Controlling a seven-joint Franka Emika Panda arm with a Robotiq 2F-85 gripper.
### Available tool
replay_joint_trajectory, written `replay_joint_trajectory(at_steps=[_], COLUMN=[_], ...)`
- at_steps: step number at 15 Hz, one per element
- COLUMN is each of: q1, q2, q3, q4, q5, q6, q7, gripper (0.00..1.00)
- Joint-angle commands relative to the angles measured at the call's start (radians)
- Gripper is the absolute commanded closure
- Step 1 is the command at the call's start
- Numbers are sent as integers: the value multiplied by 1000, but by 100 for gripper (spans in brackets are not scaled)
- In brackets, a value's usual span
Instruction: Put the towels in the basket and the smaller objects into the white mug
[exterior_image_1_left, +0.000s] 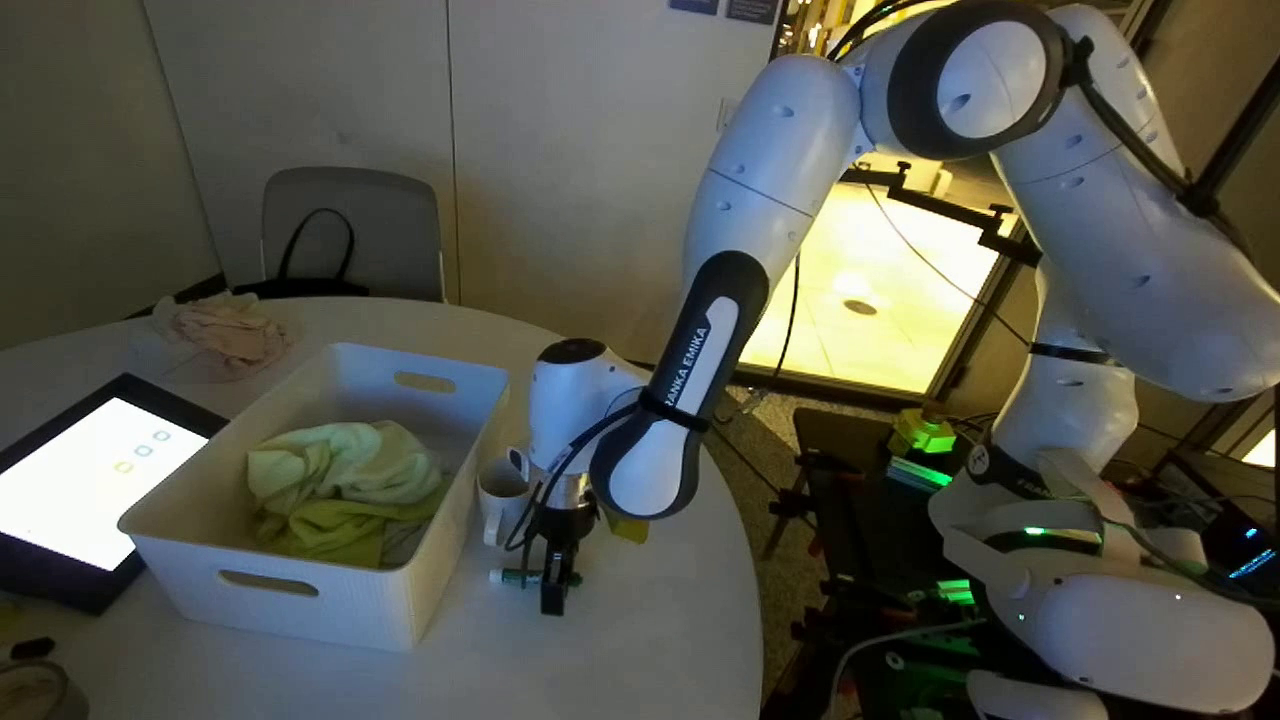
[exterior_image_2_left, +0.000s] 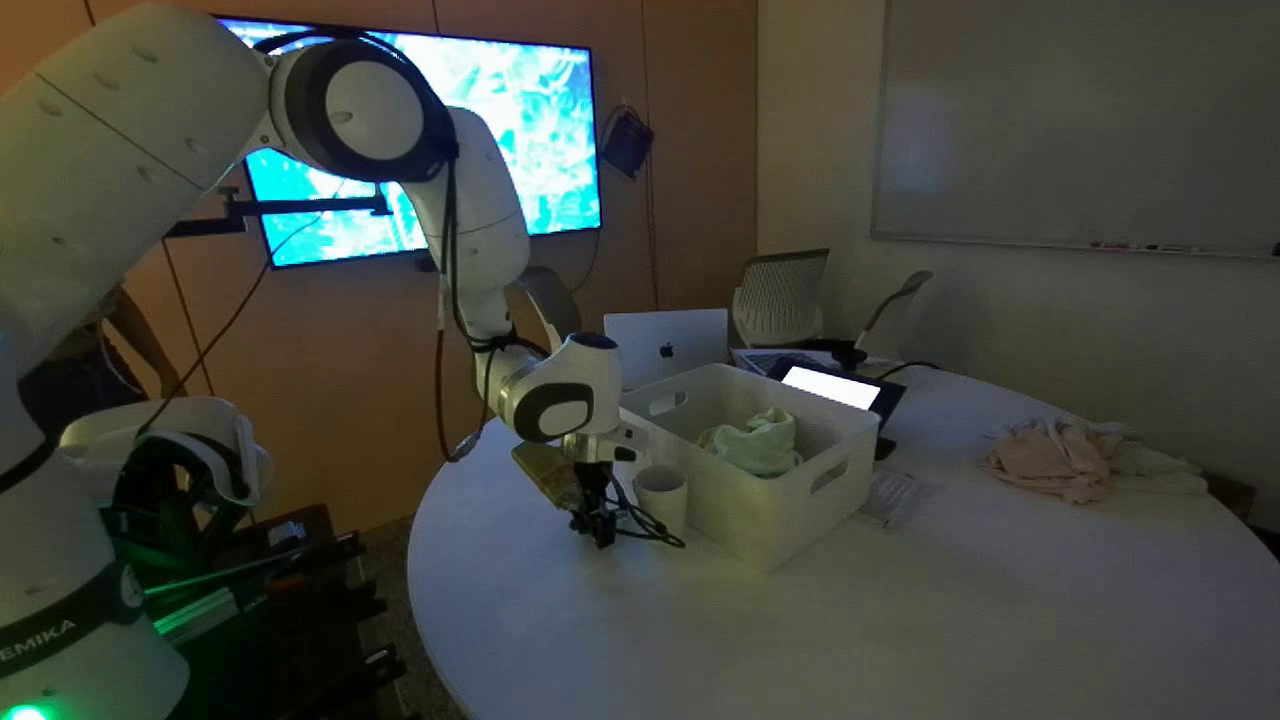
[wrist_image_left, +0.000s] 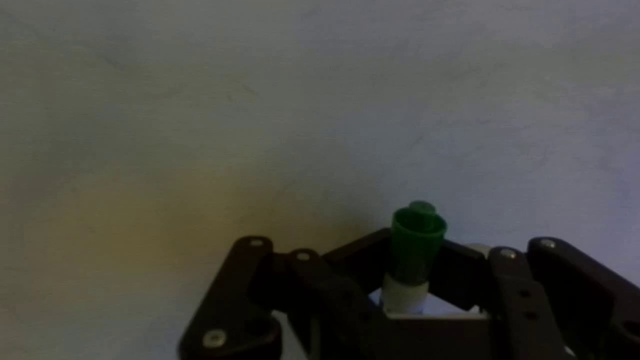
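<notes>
My gripper (exterior_image_1_left: 555, 592) is shut on a green and white marker (exterior_image_1_left: 512, 577) beside the white mug. In the wrist view the fingertips (wrist_image_left: 416, 257) pinch the marker's green end (wrist_image_left: 417, 240); its white body runs back between the fingers. I cannot tell how high it is above the table. The white mug (exterior_image_1_left: 502, 492) stands upright between the gripper and the basket; it also shows in an exterior view (exterior_image_2_left: 662, 497). The white basket (exterior_image_1_left: 290, 612) holds pale green and yellow-green towels (exterior_image_1_left: 345, 470). A pink and white towel heap (exterior_image_2_left: 1055, 462) lies on the table beyond the basket.
A tablet with a lit screen (exterior_image_1_left: 85, 480) lies beside the basket. An open laptop (exterior_image_2_left: 668, 345) stands behind it. A yellow piece (exterior_image_1_left: 628, 527) shows close to the gripper; I cannot tell whether it rests on the table. The round table's edge (exterior_image_1_left: 755, 600) is near the arm.
</notes>
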Motion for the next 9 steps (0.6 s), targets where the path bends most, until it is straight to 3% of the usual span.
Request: replay_joint_trajectory(at_steps=[1,9], q1=[47,52], q2=[-86,-214], q3=[-40,-94], q4=[-67,-206], q5=[-34,-102], q6=[-25,-83], q7=[-9,-35], gripper=[99,99])
